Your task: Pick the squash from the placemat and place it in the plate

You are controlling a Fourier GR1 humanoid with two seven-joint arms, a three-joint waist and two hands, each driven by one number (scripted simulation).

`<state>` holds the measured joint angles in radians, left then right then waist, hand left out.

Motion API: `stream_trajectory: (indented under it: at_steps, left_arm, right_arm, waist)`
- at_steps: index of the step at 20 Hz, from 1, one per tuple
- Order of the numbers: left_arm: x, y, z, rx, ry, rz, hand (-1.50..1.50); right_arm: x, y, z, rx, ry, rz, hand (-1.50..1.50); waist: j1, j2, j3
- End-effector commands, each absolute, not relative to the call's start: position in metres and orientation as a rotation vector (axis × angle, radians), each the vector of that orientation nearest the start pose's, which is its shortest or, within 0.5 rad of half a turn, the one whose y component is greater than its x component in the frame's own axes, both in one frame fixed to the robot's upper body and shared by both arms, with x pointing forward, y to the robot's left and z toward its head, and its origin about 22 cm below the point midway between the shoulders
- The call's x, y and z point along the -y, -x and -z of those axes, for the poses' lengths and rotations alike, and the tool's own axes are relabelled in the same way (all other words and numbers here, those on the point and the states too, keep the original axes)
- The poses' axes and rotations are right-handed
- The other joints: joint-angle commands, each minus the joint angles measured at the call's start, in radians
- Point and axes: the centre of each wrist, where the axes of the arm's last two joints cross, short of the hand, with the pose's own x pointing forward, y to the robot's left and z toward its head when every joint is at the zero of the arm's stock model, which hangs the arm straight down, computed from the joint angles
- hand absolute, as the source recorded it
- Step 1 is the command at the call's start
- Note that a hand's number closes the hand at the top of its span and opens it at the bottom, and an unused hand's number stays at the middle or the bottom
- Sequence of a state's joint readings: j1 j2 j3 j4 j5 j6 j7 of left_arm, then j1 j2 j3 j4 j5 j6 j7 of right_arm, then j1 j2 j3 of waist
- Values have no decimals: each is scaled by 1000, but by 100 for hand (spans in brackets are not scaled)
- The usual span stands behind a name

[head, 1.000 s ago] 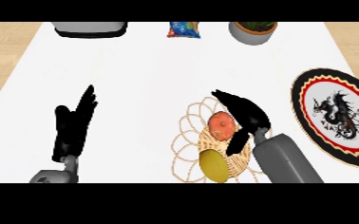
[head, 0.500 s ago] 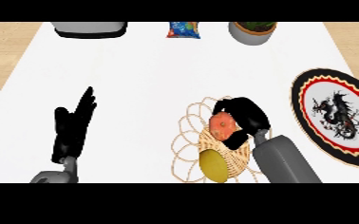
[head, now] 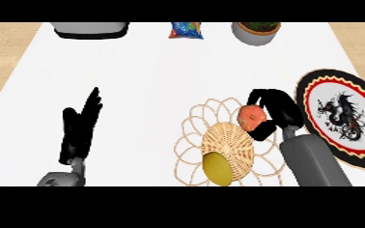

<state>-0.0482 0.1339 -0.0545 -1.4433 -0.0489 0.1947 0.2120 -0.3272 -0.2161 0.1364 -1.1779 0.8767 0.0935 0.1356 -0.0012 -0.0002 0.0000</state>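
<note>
Right now, curled round the orange squash (head: pixel 251 117) at the upper right part of the woven placemat (head: pixel 214 125): right hand (head: pixel 274 113), fingers (head: pixel 262 96) arched over the top and thumb hooked under the near side, so grasping it rather than released. Squash roundish, no clear long axis, already lifted off the mat. Just to the right, the patterned plate (head: pixel 314 84) with the dark dragon motif, near the hand, its rim just beside the placemat's edge. Next move, by judgement: a short carry rightward. On the mat: a yellow fruit (head: pixel 217 169) toward the near edge. Resting at the view's left above the white tabletop (head: pixel 157 72): left hand (head: pixel 77 133), fingers straight, holding nothing, much farther from squash and plate.
</note>
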Motion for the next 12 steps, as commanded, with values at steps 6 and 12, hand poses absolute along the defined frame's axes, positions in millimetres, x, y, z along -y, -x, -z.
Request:
stream_trajectory:
  at_steps: [6,12]
  left_arm:
    - [-247,-256,12,1287,-262,20,0]
    - [-272,-251,8,1285,-251,19,0]
  right_arm:
    - [269,-296,-52,1351,1036,-859,150]
    - [274,-291,-94,1469,1294,-555,150]
  waist:
    - [-13,-4,-1]
    - [-12,-3,-1]
